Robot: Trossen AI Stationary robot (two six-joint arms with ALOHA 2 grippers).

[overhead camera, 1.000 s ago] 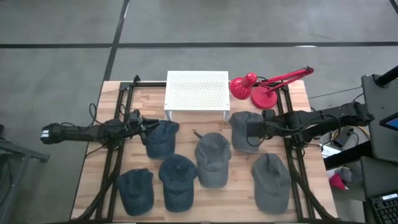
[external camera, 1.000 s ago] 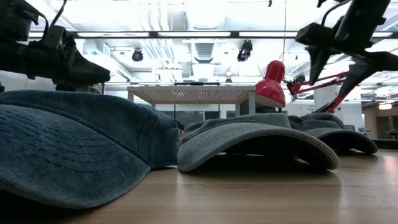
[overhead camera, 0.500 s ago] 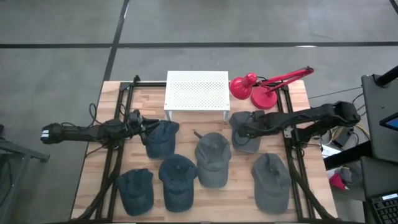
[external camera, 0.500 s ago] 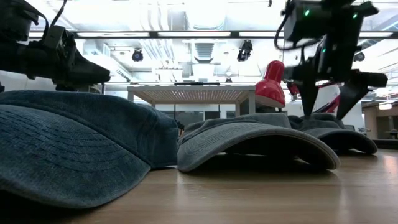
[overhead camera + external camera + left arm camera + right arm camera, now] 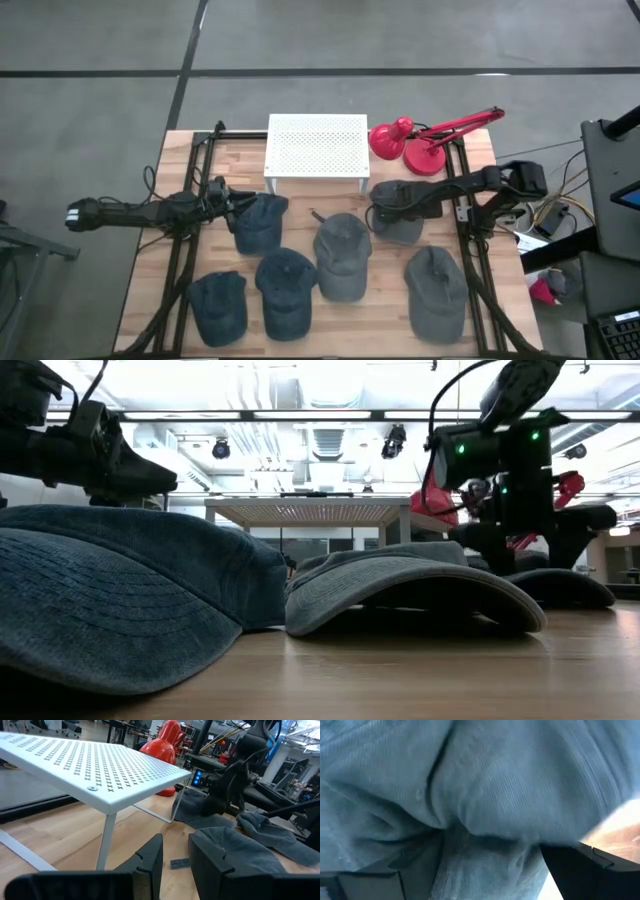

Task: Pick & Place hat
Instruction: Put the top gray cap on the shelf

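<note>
Wooden table (image 5: 170,262), right fingers (image 5: 585,870) spread over grey hat (image 5: 400,228), left fingers (image 5: 150,865) slightly parted, empty.

hats (image 5: 343,255) matt cloth | table (image 5: 385,325) wood | shelf (image 5: 316,146) perforated metal

Pale butcher-block wood in lengthwise strips for the table (image 5: 330,338). White, peppered with tiny punched holes in rows, on the shelf (image 5: 316,146) at the far edge. Glossy red all over the desk lamp (image 5: 420,138) by the far right corner. Dark denim blue, washed and ribbed, on the three caps (image 5: 283,290) toward the near left corner. Faded grey, faintly corded, on the caps (image 5: 436,292) toward the right edge. Black on both arms (image 5: 130,211) and on the rails (image 5: 180,260) along the table's sides.
</note>
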